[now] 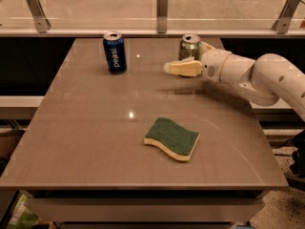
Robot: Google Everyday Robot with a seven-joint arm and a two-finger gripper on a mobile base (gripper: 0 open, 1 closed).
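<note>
My gripper [182,68] hangs just above the table's far right part, pointing left, at the end of the white arm [252,75] that reaches in from the right. It is directly in front of a green can [190,46] and partly overlaps the can's lower half. I cannot tell whether it touches the can. A blue can [114,52] stands upright at the far left-centre. A green and yellow sponge [172,138] lies flat in the near middle, well apart from the gripper.
The brown table [86,142] has its front edge near the bottom of the view. A glass barrier with metal posts [162,4] runs behind the far edge. Floor shows at the lower right beyond the table.
</note>
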